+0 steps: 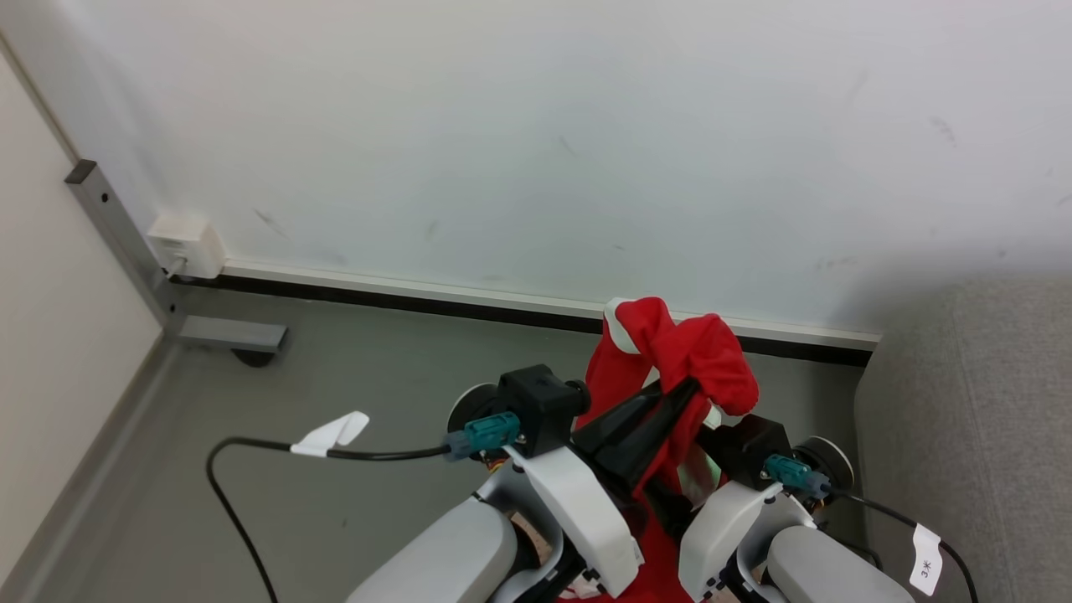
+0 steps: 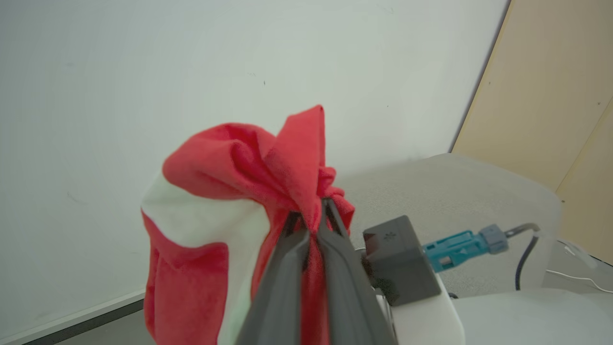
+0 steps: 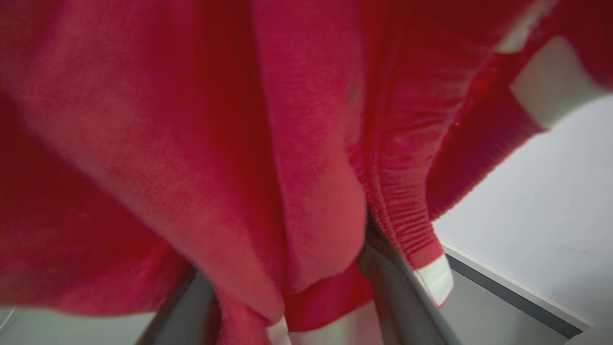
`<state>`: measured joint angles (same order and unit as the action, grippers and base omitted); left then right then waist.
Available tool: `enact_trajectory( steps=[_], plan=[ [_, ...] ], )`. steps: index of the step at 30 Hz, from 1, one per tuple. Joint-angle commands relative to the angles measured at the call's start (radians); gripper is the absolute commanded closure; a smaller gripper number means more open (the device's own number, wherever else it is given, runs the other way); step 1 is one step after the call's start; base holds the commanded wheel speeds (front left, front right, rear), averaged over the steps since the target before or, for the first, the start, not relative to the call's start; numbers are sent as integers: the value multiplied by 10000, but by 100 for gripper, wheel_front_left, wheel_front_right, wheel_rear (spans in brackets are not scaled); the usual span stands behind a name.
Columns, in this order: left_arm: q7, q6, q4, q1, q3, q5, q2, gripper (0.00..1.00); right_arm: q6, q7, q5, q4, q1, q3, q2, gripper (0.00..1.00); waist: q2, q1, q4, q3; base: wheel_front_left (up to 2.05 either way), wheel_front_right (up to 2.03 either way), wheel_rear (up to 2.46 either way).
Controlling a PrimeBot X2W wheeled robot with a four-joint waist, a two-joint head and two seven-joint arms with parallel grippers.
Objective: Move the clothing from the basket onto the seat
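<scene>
The left pincer is clamped on the red clothing, held high before the wall. The right pincer stands wide apart under the cloth. The seat is near, to the right.

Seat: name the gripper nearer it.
Right. The right gripper, open under the clothing, lies toward the seat; the left gripper, clamping the clothing, is farther left.
</scene>
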<state>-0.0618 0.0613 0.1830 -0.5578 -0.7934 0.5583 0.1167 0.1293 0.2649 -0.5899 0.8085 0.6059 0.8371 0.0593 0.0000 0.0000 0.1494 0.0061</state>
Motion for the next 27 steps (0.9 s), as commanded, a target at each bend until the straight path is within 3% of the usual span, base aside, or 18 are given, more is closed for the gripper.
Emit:
enact_trajectory(
  steps=[1,5,6,8,9,14,25,27],
  plan=[
    [45,37,-57,59,-51,98,-5,100,27,-5,88,164,138,-51,-22,0,0,0,126,-48,0,0,0],
    [39,-22,-49,81,-24,179,26,100,27,-5,243,290,177,-76,-37,0,0,0,254,-88,0,0,0],
    [21,-52,-36,97,5,216,46,100,27,-5,233,300,149,-61,-43,25,0,0,262,-100,0,0,0],
    [-14,-69,-9,145,82,252,92,100,27,-6,132,329,69,4,-50,86,0,0,249,-120,0,0,0],
    [-39,-77,7,161,124,289,121,100,27,-6,86,315,56,28,-52,100,0,0,234,-130,0,0,0],
    [-108,-177,105,242,306,453,255,100,27,-6,4,-17,-43,-10,26,100,0,0,115,-164,0,0,0],
    [-264,-357,104,491,392,545,485,100,27,-4,346,-1155,-631,-1098,619,100,0,0,-251,-197,0,0,0],
    [-307,-367,118,580,376,569,508,80,25,-4,406,-1419,-727,-1457,713,100,0,0,-334,-186,0,0,0]
  ],
)
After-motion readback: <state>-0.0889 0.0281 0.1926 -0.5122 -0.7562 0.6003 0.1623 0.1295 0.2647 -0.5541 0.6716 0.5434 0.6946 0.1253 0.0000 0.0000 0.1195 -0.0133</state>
